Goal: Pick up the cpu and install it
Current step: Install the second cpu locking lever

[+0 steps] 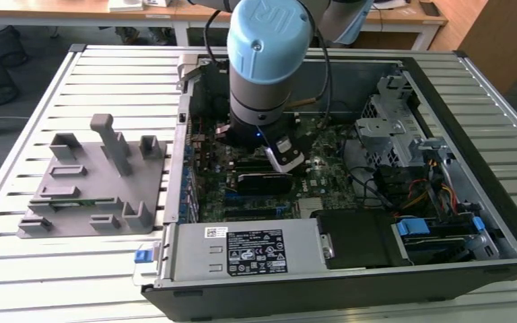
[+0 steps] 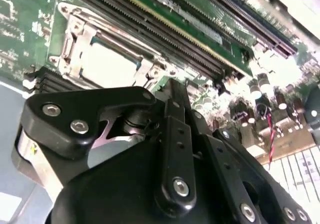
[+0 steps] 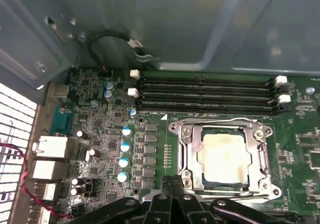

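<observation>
The cpu [image 3: 223,156] lies flat in the motherboard socket, its silvery top showing inside the metal bracket frame [image 3: 186,149] around it. In the second wrist view the cpu [image 2: 107,64] is a bright square just beyond the fingers. My gripper [image 3: 172,181] hovers at the socket's near edge, shut, with its two black fingers pressed together and nothing between them. In the exterior view the gripper [image 1: 250,148] hangs low inside the open computer case [image 1: 474,202], over the motherboard.
Several memory slots [image 3: 205,92] run beside the socket, next to the case's grey wall. A power supply [image 1: 250,252], a drive cage [image 1: 393,114] and loose cables [image 1: 420,195] crowd the case. A grey fixture [image 1: 97,182] stands on the slatted table at the exterior view's left.
</observation>
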### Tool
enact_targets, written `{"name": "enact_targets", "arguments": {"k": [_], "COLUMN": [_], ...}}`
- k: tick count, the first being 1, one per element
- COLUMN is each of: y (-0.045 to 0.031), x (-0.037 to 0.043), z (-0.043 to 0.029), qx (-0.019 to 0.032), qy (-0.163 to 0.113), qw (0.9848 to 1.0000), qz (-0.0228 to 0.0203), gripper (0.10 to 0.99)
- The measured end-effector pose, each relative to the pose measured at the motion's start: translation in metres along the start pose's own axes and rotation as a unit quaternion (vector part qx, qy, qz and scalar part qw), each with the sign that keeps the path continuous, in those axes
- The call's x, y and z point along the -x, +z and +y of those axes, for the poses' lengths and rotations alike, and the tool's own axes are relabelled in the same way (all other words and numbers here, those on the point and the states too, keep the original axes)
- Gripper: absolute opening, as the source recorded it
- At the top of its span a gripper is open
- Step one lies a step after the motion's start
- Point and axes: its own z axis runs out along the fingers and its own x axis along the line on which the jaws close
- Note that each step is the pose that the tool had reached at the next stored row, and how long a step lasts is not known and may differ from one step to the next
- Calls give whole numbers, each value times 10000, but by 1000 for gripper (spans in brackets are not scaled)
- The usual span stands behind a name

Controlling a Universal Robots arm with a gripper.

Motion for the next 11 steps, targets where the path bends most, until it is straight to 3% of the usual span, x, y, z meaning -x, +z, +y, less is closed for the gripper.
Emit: {"name": "enact_targets", "arguments": {"k": [11], "y": [-150], "x": [1], "z": [55], "qx": [2], "qy": [0], "qw": [10000], "qz": [0], "gripper": [110]}}
